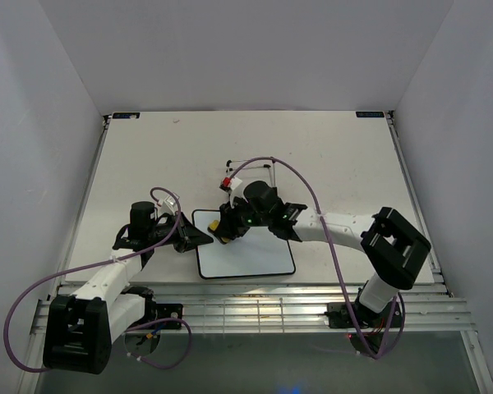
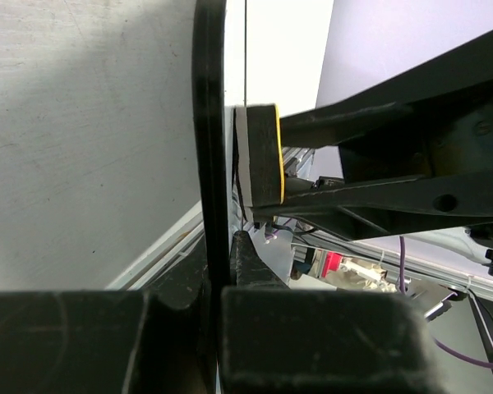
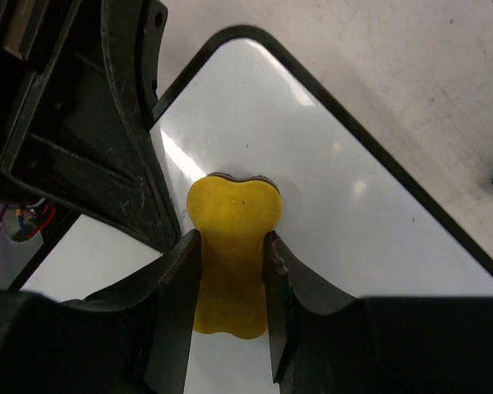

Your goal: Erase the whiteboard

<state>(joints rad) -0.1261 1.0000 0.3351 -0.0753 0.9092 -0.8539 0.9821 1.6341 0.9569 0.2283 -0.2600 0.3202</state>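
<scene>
The whiteboard (image 1: 251, 254) is held up off the table near its front edge, its white face blank with a thin black frame; it also fills the right wrist view (image 3: 329, 180). My left gripper (image 1: 199, 238) is shut on the board's left frame edge (image 2: 210, 164), seen edge-on in the left wrist view. My right gripper (image 1: 228, 228) is shut on the yellow peanut-shaped eraser (image 3: 232, 246) and presses it flat on the board near its upper left corner. The eraser also shows side-on in the left wrist view (image 2: 264, 156).
A black wire easel stand (image 1: 251, 168) sits just behind the board. Purple cables loop from both arms. A metal rail (image 1: 255, 308) runs along the table's near edge. White walls enclose the table.
</scene>
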